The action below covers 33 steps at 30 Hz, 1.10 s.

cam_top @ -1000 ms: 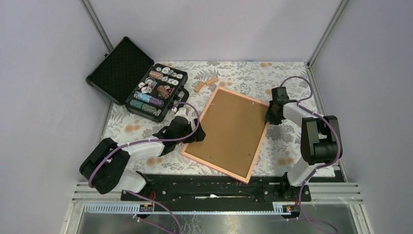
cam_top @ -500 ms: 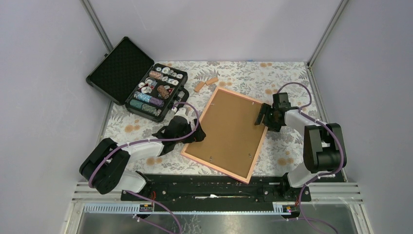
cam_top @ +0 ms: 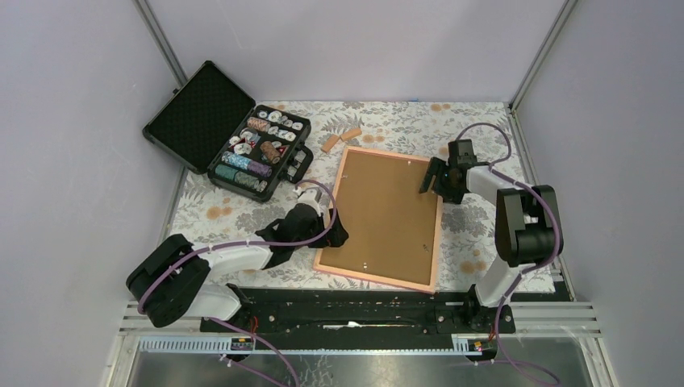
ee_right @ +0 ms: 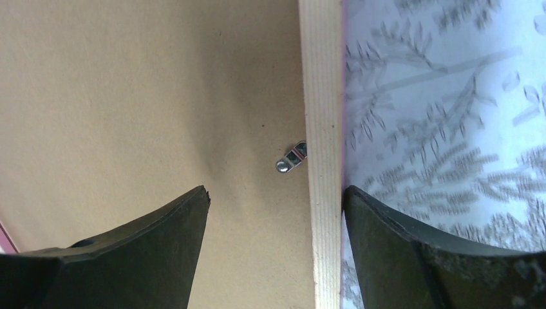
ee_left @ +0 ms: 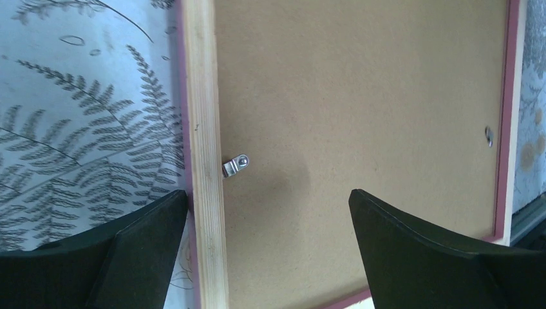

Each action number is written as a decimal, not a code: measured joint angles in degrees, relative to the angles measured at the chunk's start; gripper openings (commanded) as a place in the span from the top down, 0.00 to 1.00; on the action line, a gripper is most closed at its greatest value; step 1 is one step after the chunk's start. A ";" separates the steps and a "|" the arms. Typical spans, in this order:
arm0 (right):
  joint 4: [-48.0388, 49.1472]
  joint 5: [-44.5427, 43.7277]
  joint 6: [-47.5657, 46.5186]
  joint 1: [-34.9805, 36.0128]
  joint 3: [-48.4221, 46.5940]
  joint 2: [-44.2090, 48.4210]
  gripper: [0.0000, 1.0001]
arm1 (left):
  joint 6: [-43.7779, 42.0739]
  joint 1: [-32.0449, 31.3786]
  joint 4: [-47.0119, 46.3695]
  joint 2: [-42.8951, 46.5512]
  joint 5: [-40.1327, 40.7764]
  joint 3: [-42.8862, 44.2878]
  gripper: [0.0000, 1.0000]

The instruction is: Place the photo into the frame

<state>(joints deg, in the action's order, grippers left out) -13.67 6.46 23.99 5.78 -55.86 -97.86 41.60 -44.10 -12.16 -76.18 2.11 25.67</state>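
Floral tablecloth between lilac walls carries the frame.

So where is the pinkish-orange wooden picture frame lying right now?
In the top view the frame lies back-up mid-table, right of the open black case, between the left gripper and the right gripper.

Plain lilac walls, aluminium corner posts, pale fern-printed tablecloth, soft even light
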 measured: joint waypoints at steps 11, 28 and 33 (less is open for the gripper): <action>-8.61 -2.58 -0.74 3.67 -1.01 6.64 0.08 | 0.04 -1.97 2.97 -0.04 -0.52 1.42 0.01; -16.92 -6.29 4.98 10.67 16.31 22.71 0.44 | 0.33 0.24 1.16 -1.18 -1.88 1.57 0.01; -16.96 -7.89 5.42 12.76 16.33 22.71 0.41 | 0.20 0.68 1.11 -1.25 -1.75 1.57 0.01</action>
<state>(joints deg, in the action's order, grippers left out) -30.63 -1.43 29.41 18.55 -39.53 -75.16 41.80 -43.42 -11.05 -77.43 0.36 27.24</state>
